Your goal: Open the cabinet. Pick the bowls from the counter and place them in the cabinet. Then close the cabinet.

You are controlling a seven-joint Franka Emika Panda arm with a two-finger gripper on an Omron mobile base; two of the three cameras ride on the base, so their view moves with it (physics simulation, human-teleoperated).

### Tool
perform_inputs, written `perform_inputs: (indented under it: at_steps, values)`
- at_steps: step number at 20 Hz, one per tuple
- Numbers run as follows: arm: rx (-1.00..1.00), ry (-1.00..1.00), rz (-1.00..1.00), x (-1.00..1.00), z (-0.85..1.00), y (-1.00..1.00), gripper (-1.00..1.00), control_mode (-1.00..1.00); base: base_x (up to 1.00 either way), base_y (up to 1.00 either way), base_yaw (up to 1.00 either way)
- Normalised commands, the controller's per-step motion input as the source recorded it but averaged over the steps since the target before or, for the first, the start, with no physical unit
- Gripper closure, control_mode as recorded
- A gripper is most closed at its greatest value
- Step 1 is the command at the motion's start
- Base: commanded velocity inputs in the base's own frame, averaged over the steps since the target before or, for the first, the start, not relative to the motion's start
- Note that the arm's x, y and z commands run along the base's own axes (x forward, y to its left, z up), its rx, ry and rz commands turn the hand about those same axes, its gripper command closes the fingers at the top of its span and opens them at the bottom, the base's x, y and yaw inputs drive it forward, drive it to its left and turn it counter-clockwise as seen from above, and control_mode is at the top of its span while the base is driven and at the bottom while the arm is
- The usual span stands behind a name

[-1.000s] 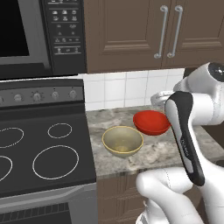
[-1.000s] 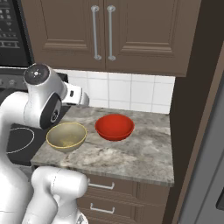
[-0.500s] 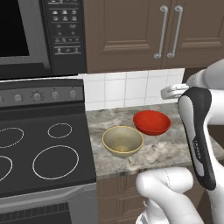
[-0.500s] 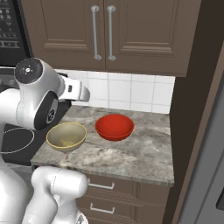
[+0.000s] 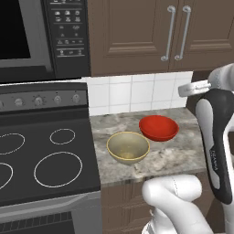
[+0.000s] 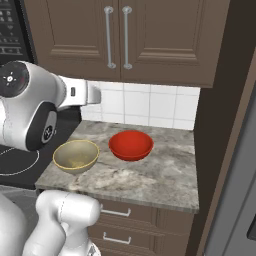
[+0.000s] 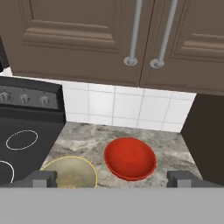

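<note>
There are two round bowls. One is a shiny red bowl and one is a tan bowl with a yellow rim. Both sit the right way up on the speckled grey stone counter, near each other but not touching. The tan one is closer to the black glass stovetop with white rings, and the red one is nearer the white tile wall.

Above them hangs the brown wooden wall cabinet. It has two doors, and both are shut. It has two long silver bar handles, side by side where the doors meet.

There is one white robot arm. It is raised above the counter, with its hand up high and pointing toward the wall, below the doors. In the hand view, the gripper has its two dark finger tips far apart. It is wide open and holds nothing. The two bowls lie below and between the tips.
</note>
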Motion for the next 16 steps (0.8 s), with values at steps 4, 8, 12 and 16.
perform_inputs:
  at_steps: [4,8,12,16]
  values:
    - [-0.06,-0.10,0.00,-0.05,0.36,-0.10,-1.00,-1.00,0.00,0.00,0.00]
    - [0.00,-0.04,0.01,-0.02,0.35,-0.18,-1.00,-1.00,0.00,0.00,0.00]
    - [0.00,0.00,0.00,0.00,0.31,-0.01,-1.00,-1.00,0.00,0.00,0.00]
    - [0.00,0.00,0.00,0.00,0.26,-0.04,-1.00,-1.00,0.00,0.00,0.00]
